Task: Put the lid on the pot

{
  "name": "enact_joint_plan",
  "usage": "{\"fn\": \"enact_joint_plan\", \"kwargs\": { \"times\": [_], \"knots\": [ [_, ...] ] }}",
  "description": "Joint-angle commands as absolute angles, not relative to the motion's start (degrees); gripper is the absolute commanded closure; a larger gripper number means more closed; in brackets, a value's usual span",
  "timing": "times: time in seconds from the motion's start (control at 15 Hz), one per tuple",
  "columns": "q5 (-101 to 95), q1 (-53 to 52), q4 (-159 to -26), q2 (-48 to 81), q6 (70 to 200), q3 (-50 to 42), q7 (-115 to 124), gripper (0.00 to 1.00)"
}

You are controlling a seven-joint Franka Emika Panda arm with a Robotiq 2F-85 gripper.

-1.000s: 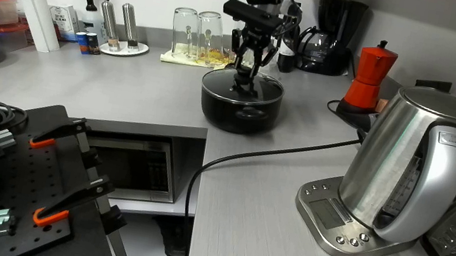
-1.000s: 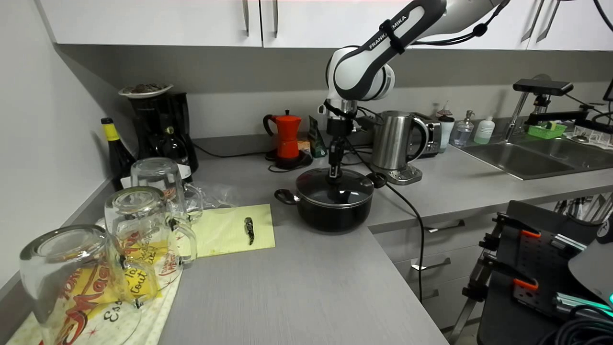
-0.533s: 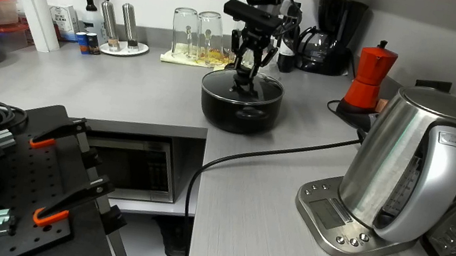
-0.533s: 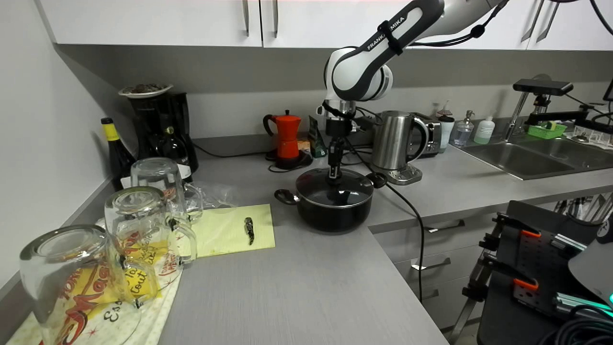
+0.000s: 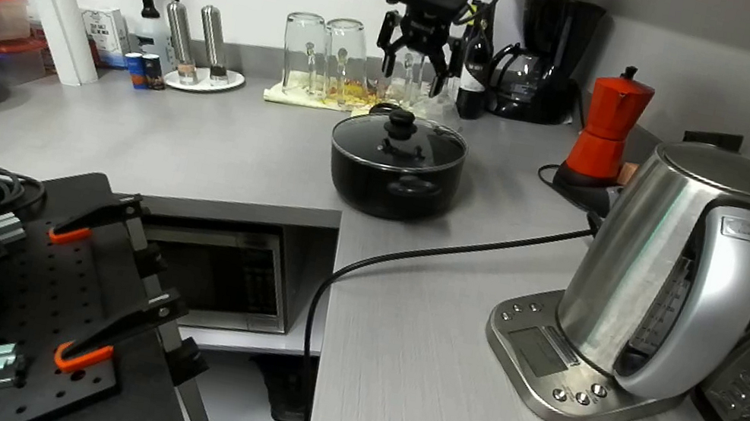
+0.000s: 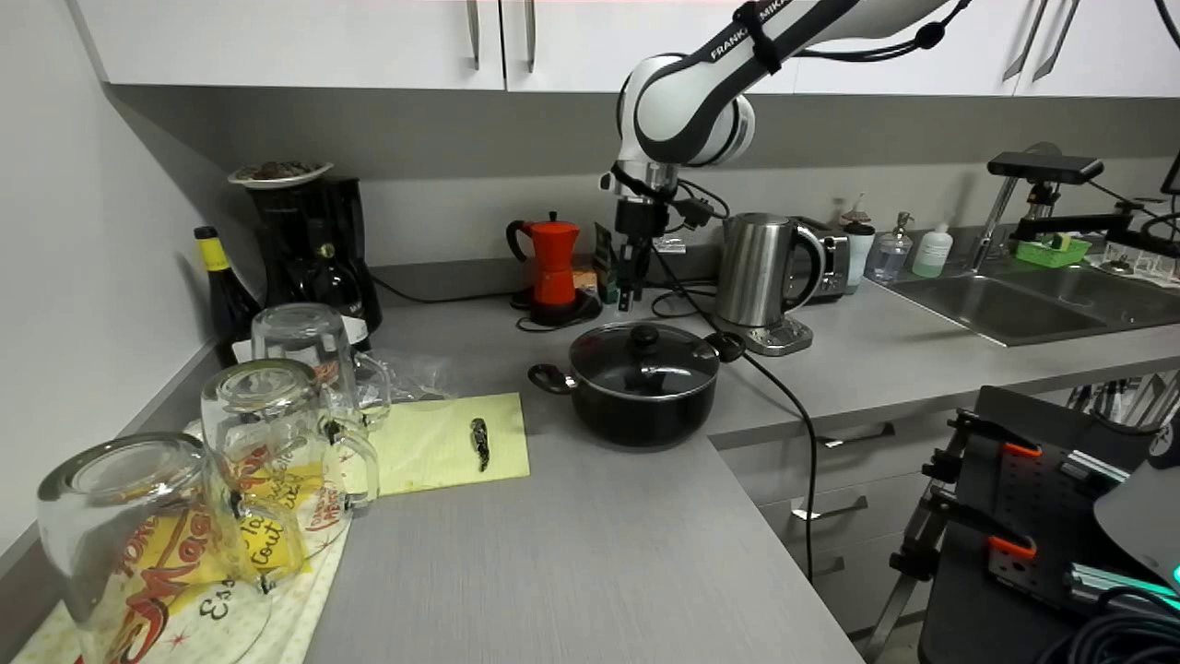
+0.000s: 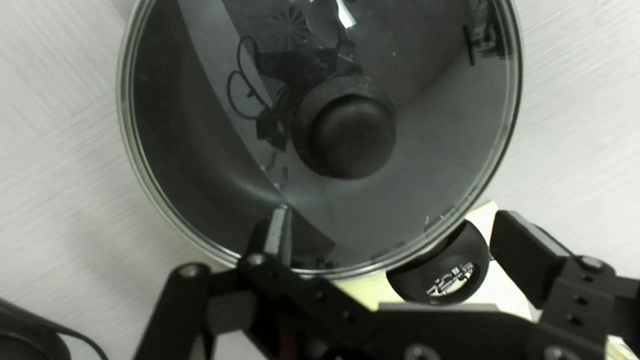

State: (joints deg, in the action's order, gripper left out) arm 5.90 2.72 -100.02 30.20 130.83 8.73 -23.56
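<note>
The tool [image 5: 412,81] hung in the air at the end of a white robot arm [image 6: 682,115], its two black fingers [image 7: 522,255] spread well apart and holding nothing. A moment earlier those fingers had been down at the knob [image 5: 401,125] of the lid [image 6: 644,364]; they had since risen off it, and both exterior views showed a gap between them.

Below the tool, the small black knob stood at the centre of the lid, a round of clear glass with a thin metal rim. The lid lay on the black pot [image 6: 643,420], its rim following the pot's top edge with no tilt to be seen in both exterior views. The change suggested that placing the lid was done: with the tool off it, it sat by itself. Probably only drawing the arm away remained, the likeliest mishap being a brush against the knob.

Lower still, two side handles [image 6: 551,378] stuck out from the pot, which stood on a grey bench [image 6: 553,563]. Farther out, in an exterior view, a red moka pot [image 6: 554,263] stood to one side of the tool and a steel kettle [image 6: 758,270] to the other. Upturned glass mugs [image 6: 267,415] were well away from it.
</note>
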Motion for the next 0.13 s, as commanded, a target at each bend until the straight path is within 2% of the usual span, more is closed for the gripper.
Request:
{"fn": "enact_joint_plan", "kwargs": {
  "times": [0.0,0.07],
  "knots": [
    [6.0,2.2,-99.7,29.3,130.7,8.6,-23.4,0.0],
    [6.0,1.8,-99.6,28.3,130.6,8.5,-23.0,0.0]
  ]
}}
